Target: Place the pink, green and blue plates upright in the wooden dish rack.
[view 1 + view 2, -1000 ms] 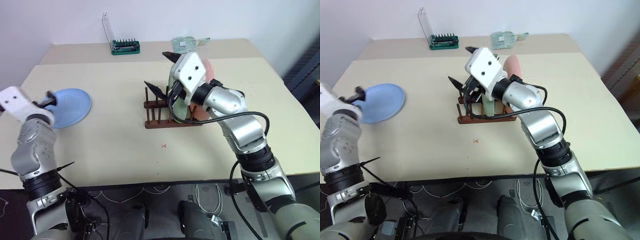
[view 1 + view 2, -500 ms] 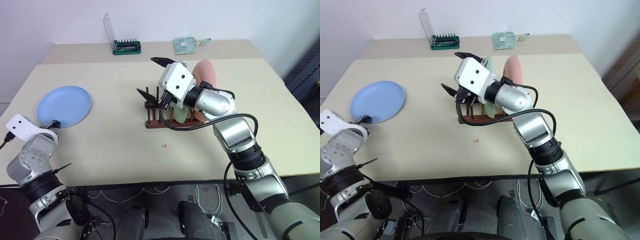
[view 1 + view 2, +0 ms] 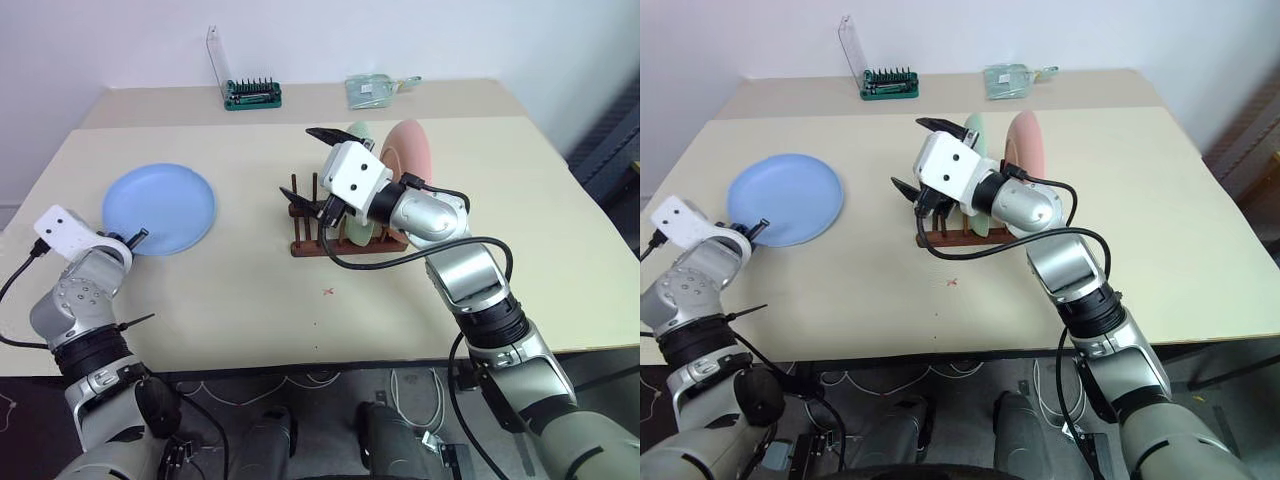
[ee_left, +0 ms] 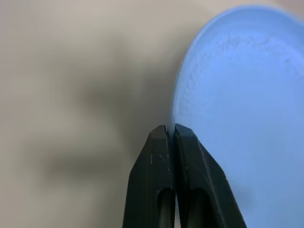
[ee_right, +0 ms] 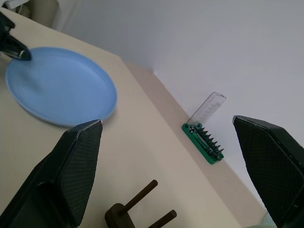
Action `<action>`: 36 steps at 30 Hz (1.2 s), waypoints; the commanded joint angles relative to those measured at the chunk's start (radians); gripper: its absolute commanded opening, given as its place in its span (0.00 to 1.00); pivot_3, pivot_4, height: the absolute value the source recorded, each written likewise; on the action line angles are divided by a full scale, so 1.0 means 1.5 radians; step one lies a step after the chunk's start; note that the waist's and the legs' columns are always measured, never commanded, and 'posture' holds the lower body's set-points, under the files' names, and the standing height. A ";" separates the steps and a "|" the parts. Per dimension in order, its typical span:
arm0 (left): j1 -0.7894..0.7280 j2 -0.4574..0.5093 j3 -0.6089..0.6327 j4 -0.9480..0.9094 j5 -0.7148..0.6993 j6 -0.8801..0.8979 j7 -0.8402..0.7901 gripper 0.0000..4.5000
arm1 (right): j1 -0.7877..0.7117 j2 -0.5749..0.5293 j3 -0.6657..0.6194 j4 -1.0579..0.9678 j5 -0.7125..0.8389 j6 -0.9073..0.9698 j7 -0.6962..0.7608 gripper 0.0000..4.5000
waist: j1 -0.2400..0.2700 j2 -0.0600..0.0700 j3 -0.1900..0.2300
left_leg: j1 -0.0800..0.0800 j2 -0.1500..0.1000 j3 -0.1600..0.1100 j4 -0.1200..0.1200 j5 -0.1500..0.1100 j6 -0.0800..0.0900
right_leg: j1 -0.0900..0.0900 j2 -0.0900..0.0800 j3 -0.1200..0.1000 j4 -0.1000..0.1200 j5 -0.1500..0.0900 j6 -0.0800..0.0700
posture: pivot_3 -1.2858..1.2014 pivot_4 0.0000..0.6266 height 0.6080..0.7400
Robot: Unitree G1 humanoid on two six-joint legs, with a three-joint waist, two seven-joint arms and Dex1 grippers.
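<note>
1. Left wrist view: the left gripper (image 4: 171,130) has its two black fingers pressed together on the thin rim of the blue plate (image 4: 247,109), pinching its edge.
2. From the head views, the blue plate (image 3: 160,208) is held just above the left part of the table (image 3: 230,290), its near-left edge at the left gripper (image 3: 138,237).
3. The wooden dish rack (image 3: 315,243) stands around the middle of the table, with the green plate (image 3: 360,135) and the pink plate (image 3: 412,150) upright in it, green to the left of pink.
4. The right gripper (image 3: 312,165) hovers over the left end of the rack with its fingers spread wide and nothing between them.
5. At the far edge of the table sit a green-based tool case (image 3: 250,94) with its clear lid raised and, to its right, a clear packet (image 3: 372,88).
</note>
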 commanded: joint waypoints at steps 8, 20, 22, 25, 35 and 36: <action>-0.103 -0.024 -0.142 -0.269 -0.036 -0.065 -0.072 0.01 | -0.017 -0.011 0.034 0.031 -0.100 -0.137 0.002 1.00 | 0.001 -0.003 0.001 | -0.001 0.000 0.000 0.000 0.002 -0.003 | 0.000 0.000 0.000 0.000 0.000 0.000 | 0.52 0.24 1.00; -0.177 -0.086 -0.192 -0.354 -0.110 0.023 -0.027 0.01 | -0.096 -0.017 0.054 0.138 -0.281 -0.261 -0.093 1.00 | -0.001 -0.003 0.001 | 0.000 0.000 0.000 0.000 0.002 -0.004 | 0.000 0.001 0.000 0.000 0.000 0.000 | 0.52 0.24 1.00; -0.178 -0.097 -0.198 -0.362 -0.121 0.033 -0.020 0.01 | -0.110 -0.017 0.058 0.157 -0.304 -0.274 -0.103 1.00 | -0.001 -0.003 0.001 | 0.000 0.000 0.000 0.000 0.002 -0.004 | 0.000 0.001 0.000 0.000 0.000 0.000 | 0.52 0.24 1.00; -0.179 -0.106 -0.202 -0.373 -0.134 0.043 -0.014 0.01 | -0.125 -0.019 0.064 0.185 -0.332 -0.290 -0.113 1.00 | -0.001 -0.003 0.001 | 0.000 0.000 0.000 0.000 0.002 -0.004 | 0.000 0.001 0.000 0.000 0.000 0.000 | 0.52 0.24 1.00; -0.180 -0.104 -0.204 -0.382 -0.161 0.049 -0.011 0.00 | -0.157 -0.018 0.055 0.234 -0.382 -0.299 -0.156 0.40 | -0.001 -0.003 0.001 | 0.000 0.000 0.000 0.000 0.003 -0.004 | 0.000 0.001 0.000 0.000 0.000 0.000 | 0.52 0.24 1.00; -0.179 -0.103 -0.203 -0.382 -0.162 0.048 -0.011 0.00 | -0.157 -0.018 0.055 0.234 -0.382 -0.299 -0.156 0.27 | -0.001 -0.003 0.001 | 0.000 0.000 0.000 0.000 0.003 -0.004 | 0.000 0.001 0.000 0.000 0.000 0.000 | 0.52 0.24 1.00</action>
